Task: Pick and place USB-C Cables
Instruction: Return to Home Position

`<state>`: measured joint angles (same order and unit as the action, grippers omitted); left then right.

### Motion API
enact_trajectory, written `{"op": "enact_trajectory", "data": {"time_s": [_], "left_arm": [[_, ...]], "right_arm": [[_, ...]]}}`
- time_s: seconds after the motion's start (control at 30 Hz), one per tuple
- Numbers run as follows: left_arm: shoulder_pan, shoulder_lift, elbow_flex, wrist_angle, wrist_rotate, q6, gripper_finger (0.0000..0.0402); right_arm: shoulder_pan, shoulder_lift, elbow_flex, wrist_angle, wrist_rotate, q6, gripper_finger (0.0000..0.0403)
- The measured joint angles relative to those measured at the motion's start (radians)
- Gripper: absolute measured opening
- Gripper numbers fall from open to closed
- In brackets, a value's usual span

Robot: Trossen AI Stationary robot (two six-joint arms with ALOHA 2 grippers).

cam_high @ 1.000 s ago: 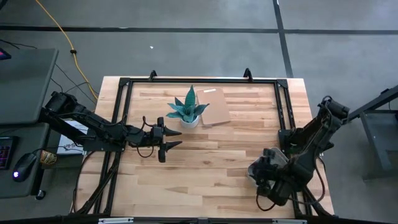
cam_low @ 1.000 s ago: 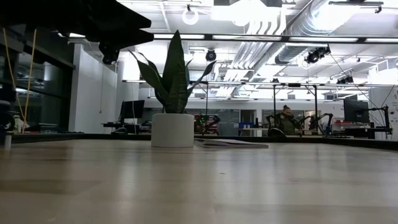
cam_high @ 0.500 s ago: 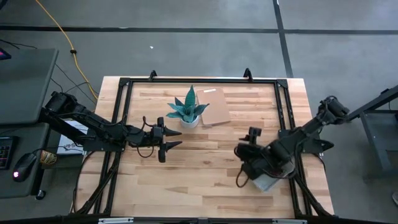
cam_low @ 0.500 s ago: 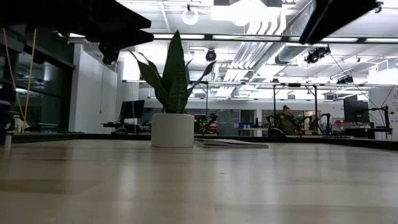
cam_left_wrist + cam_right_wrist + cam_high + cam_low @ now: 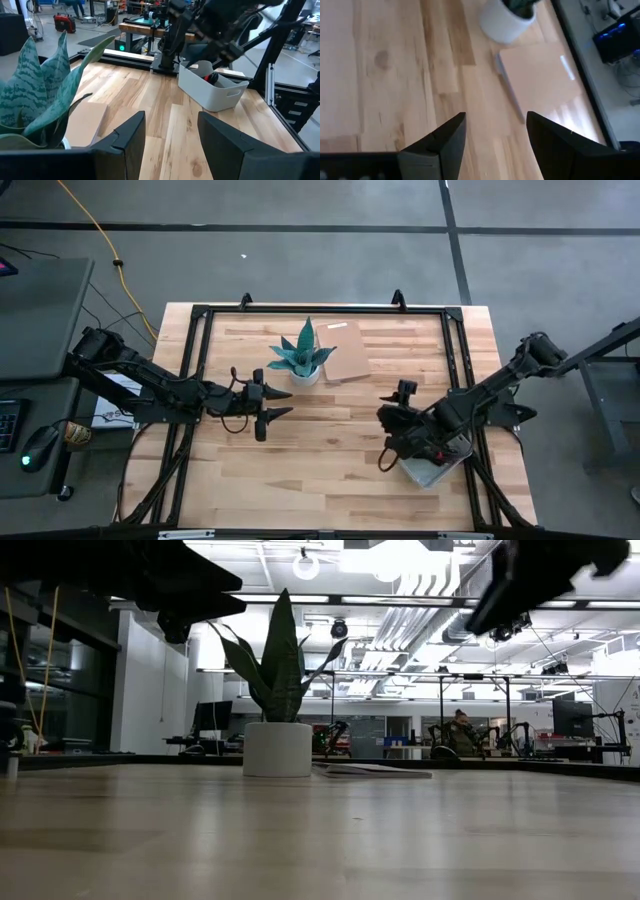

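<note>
The grey tray (image 5: 440, 470) stands near the table's right near corner. In the left wrist view a red-and-black cable bundle (image 5: 214, 78) shows over the tray's wall (image 5: 210, 97); the other cables are hidden inside or out of view. My right gripper (image 5: 388, 425) hangs open and empty just left of the tray, above bare wood (image 5: 495, 145). My left gripper (image 5: 288, 402) waits open at mid-table, left of centre, its fingers level and pointing toward the table's right (image 5: 170, 145).
A potted plant (image 5: 300, 358) (image 5: 275, 690) in a white pot (image 5: 507, 20) stands at the far middle, beside a flat tan board (image 5: 345, 352) (image 5: 540, 70). A black frame (image 5: 320, 308) rims the table. Bare wood lies between the two grippers.
My right arm has unfolded over the tray at the right near corner and swung toward the table's left and far side, rising into the low view's upper right. The tray now shows only partly from above, under the arm. The left arm has kept still.
</note>
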<state>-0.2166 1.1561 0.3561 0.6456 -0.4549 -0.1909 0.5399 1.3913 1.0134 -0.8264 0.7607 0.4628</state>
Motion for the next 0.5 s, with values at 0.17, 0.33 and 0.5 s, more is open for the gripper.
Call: {"op": "enact_trajectory", "data": {"time_s": [0.17,0.33,0.5], "left_arm": [[0.0,0.0,0.0,0.006,0.0,0.002,0.0161],[0.0,0.0,0.0,0.01,0.0,0.033,0.0161],[0.0,0.0,0.0,0.013,0.0,0.037,0.0161]], "right_arm": [[-0.042,-0.159,-0.204,0.173,-0.021,0.011,0.02],[-0.104,-0.353,-0.404,0.64,-0.082,-0.178,0.02],[-0.19,-0.429,-0.571,1.232,-0.255,-0.431,0.02]]}}
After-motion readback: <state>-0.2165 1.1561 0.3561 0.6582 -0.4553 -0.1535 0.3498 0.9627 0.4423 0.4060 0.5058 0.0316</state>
